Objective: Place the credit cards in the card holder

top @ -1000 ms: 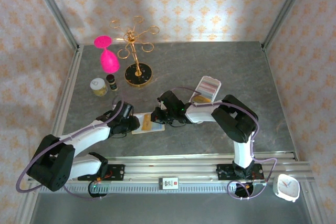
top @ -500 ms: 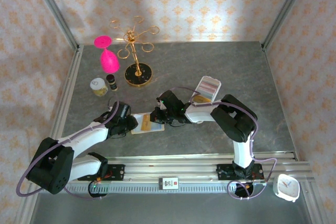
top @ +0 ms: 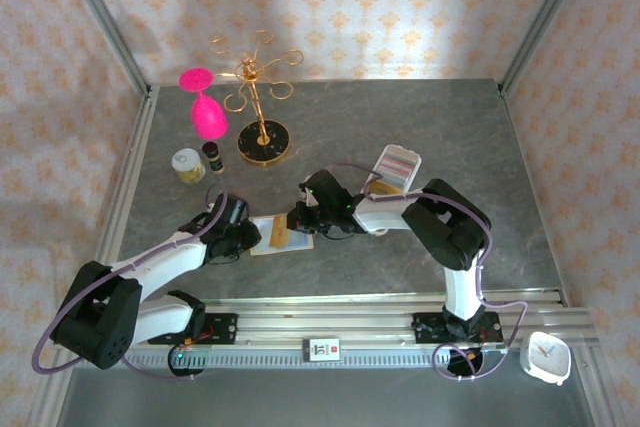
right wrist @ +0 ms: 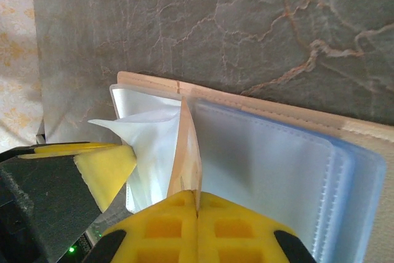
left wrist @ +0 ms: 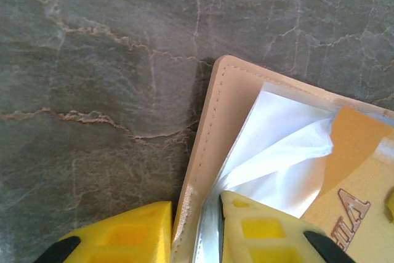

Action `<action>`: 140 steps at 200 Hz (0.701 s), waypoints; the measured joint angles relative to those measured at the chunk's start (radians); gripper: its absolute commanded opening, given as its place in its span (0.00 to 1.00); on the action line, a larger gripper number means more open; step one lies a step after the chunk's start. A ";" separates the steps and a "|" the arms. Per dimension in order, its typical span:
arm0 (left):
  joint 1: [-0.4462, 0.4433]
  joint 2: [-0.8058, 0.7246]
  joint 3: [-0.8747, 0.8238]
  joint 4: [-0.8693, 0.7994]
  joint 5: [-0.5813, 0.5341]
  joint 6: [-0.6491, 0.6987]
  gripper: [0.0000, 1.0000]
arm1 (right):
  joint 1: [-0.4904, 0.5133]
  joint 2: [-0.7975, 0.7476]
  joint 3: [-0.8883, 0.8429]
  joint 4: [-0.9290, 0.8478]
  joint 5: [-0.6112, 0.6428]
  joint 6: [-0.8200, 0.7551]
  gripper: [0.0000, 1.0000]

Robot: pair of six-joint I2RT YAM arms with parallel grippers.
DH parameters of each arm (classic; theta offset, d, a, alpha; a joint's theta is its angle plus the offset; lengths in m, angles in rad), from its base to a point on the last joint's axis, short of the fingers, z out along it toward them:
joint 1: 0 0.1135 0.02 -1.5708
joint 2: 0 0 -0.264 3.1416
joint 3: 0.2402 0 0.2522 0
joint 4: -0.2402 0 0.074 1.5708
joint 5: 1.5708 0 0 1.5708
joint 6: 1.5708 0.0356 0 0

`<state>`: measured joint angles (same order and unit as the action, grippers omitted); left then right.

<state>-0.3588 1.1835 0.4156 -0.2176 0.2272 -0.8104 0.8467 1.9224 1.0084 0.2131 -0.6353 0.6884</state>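
Observation:
The card holder (top: 268,235) lies open on the grey table, a tan cover with clear sleeves (right wrist: 265,158). My left gripper (left wrist: 196,229) is part open at its near-left edge, the yellow fingers apart on either side of the tan border. My right gripper (right wrist: 198,204) is shut on a yellow credit card (right wrist: 186,152) held edge-on, its far end at a sleeve in the holder's middle. That card (left wrist: 357,164) shows orange-yellow behind the sleeve in the left wrist view. In the top view the left gripper (top: 248,237) and right gripper (top: 300,221) are at the holder with a gap between them.
A white tray (top: 397,165) with more cards sits just behind the right arm. At the back left stand a gold rack (top: 258,97), a pink glass (top: 203,109), a small jar (top: 187,164) and a dark bottle (top: 213,155). A white clock (top: 546,355) lies off the table, front right.
My left gripper's jaws have narrowed at the holder's edge and the holder has stayed put. The right gripper and its card have stayed put.

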 measured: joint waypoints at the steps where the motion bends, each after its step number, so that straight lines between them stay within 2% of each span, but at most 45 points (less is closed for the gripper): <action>1: 0.000 -0.001 0.000 0.000 0.000 0.000 0.23 | 0.000 0.000 0.000 0.000 0.000 -0.002 0.00; 63: 0.000 -0.019 -0.022 0.025 0.005 0.004 0.29 | -0.002 0.000 0.012 -0.027 0.003 -0.033 0.00; 140: 0.000 -0.022 -0.019 0.037 0.027 0.007 0.43 | 0.000 0.000 0.013 -0.035 -0.011 -0.066 0.00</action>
<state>-0.3588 1.1618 0.3965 -0.1806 0.2543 -0.8032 0.8463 1.9224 1.0210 0.1776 -0.6460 0.6224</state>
